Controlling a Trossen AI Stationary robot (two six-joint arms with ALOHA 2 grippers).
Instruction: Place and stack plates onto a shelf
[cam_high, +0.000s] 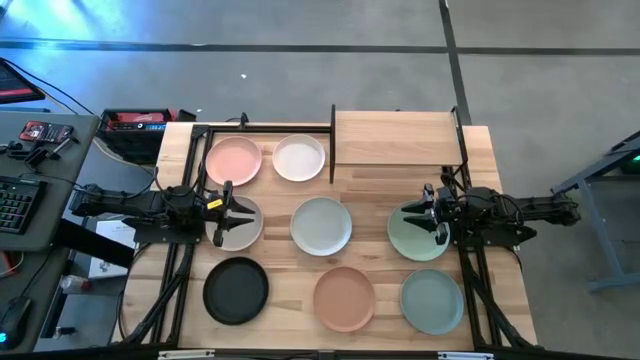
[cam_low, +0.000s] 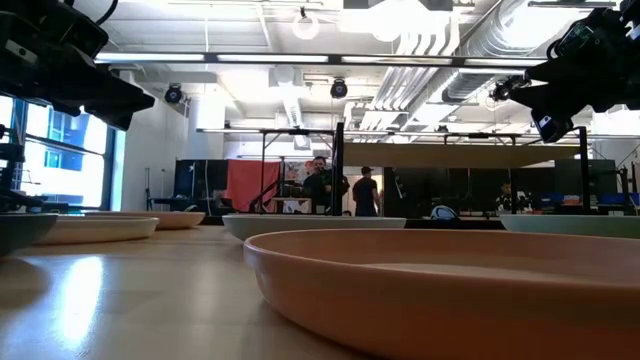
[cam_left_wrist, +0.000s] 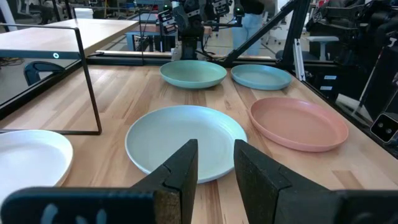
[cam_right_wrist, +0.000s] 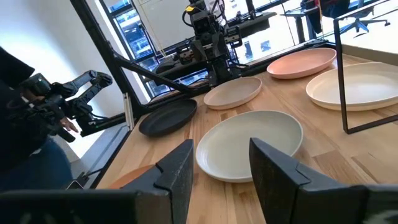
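Several round plates lie flat on the wooden table: pink (cam_high: 233, 160) and white (cam_high: 299, 157) at the far side, cream (cam_high: 245, 225), pale grey (cam_high: 321, 225) and sage green (cam_high: 415, 240) in the middle row, black (cam_high: 236, 290), terracotta (cam_high: 344, 297) and teal (cam_high: 432, 300) near the front. The shelf (cam_high: 397, 138), a light-wood panel on thin black uprights, stands at the far right. My left gripper (cam_left_wrist: 214, 168) hovers open above the cream plate, pointing toward the pale grey one. My right gripper (cam_right_wrist: 221, 165) hovers open above the sage green plate. Neither holds anything.
A thin black frame (cam_high: 262, 128) runs around the pink and white plates, left of the shelf panel; its upright (cam_left_wrist: 87, 81) stands beside the white plate. A side desk with a keyboard (cam_high: 18, 205) is past the table's left edge. People (cam_low: 322, 185) stand in the room beyond.
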